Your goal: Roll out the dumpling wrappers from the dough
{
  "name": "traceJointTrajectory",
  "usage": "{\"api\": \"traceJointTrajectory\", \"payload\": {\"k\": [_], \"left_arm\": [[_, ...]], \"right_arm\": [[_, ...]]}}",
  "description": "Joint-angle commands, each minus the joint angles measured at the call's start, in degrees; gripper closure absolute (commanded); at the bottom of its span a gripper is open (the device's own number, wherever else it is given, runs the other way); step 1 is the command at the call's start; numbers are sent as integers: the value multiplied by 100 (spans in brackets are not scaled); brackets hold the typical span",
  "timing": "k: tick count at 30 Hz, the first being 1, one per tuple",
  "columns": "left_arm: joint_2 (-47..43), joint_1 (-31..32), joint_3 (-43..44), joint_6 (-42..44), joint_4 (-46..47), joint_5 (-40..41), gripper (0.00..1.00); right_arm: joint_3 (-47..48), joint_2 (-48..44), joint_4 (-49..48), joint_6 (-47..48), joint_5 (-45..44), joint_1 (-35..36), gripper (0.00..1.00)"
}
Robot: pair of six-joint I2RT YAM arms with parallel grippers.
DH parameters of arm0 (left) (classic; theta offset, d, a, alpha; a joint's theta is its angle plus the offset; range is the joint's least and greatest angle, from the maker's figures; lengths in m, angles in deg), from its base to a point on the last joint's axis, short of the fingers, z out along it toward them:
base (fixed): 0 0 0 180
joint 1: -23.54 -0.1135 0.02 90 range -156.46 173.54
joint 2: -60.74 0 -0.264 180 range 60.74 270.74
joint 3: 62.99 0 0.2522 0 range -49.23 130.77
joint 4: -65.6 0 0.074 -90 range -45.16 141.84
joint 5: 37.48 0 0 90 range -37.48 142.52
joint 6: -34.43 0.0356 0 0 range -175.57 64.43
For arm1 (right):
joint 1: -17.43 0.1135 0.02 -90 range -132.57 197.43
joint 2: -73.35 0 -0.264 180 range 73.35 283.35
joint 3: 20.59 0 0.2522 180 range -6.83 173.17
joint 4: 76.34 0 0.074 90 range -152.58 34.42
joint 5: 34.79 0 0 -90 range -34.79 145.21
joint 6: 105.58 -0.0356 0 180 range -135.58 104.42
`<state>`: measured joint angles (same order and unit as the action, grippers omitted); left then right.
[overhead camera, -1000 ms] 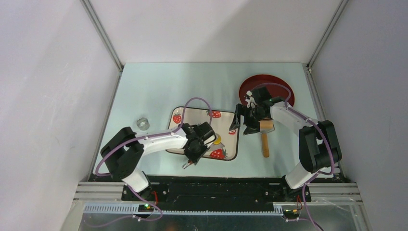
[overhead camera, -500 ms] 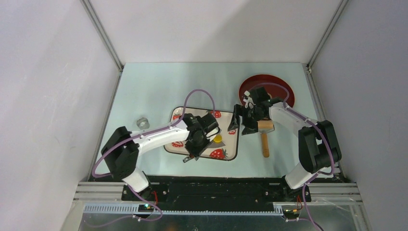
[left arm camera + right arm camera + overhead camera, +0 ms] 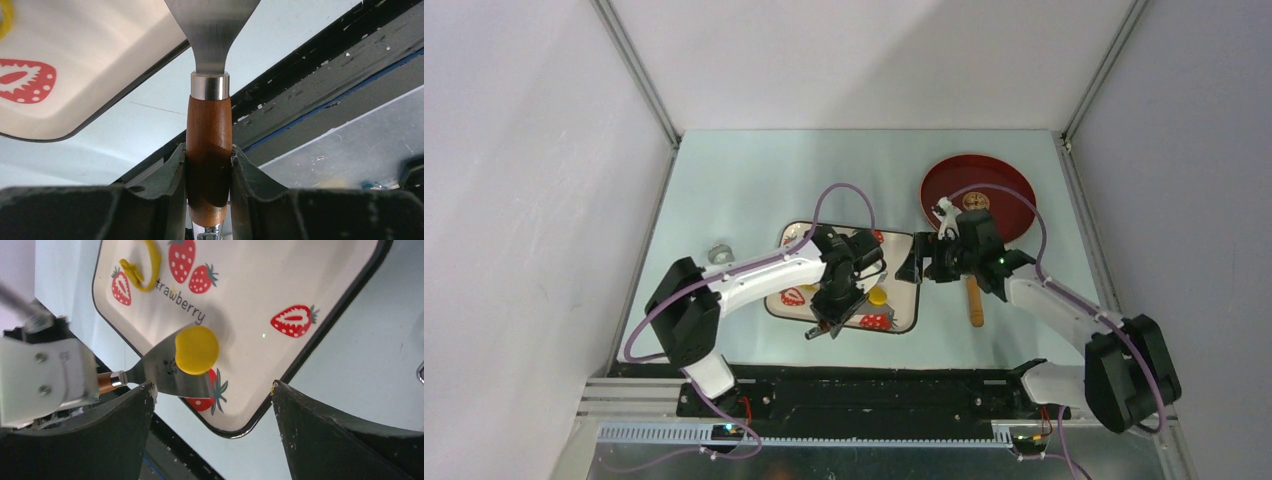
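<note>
Well, yellow wrapper (image 3: 196, 350) atop spatula (image 3: 165, 374)

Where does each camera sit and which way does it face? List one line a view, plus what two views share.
Top external: above and behind the robot, looking down on the table; left arm and right arm show whole.
Left wrist: on the left arm, looking along the left hand, shut on the spatula; both fingers show.
Right wrist: on the right arm, looking down on the strawberry tray and the yellow wrapper; the open right hand frames them.
Shared: both wrist views show spatula and tray.
</note>
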<state>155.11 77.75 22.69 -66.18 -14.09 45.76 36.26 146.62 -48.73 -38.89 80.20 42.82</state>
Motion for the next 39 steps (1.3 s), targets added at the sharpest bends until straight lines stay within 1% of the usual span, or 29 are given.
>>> {"api": "traceJointTrajectory", "payload": {"k": [1, 3, 5, 8, 9, 13, 20, 27, 33, 39], "left_arm": [[179, 19, 301, -64, -87, -424, 100], [280, 12, 341, -75, -100, -467, 100], [355, -11, 364, -98, -111, -482, 100], [381, -86, 363, -138, -114, -518, 100], [385, -115, 360, -148, -118, -532, 100], [379, -211, 406, -140, -121, -577, 100], [307, -307, 643, -221, -213, -291, 100], [209, -411, 818, -283, -247, -174, 100], [99, -503, 881, -315, -251, -259, 100], [-39, -656, 937, -316, -249, -552, 100]], "right_arm": [[-635, -726, -1417, 401, -478, 251, 10], [-851, -894, -1734, 421, -515, 319, 11], [-949, -910, -1896, 437, -492, 362, 15], [-1022, -718, -2031, 486, -424, 411, 22], [-1035, -679, -2067, 499, -411, 449, 27], [-1126, -491, -2242, 605, -450, 615, 35], [-1129, -341, -2415, 718, -621, 956, 35], [-1124, -231, -2425, 772, -633, 1010, 34], [-1095, 7, -2520, 769, -544, 1015, 33], [-1043, 182, -2610, 795, -421, 1002, 33]]}}
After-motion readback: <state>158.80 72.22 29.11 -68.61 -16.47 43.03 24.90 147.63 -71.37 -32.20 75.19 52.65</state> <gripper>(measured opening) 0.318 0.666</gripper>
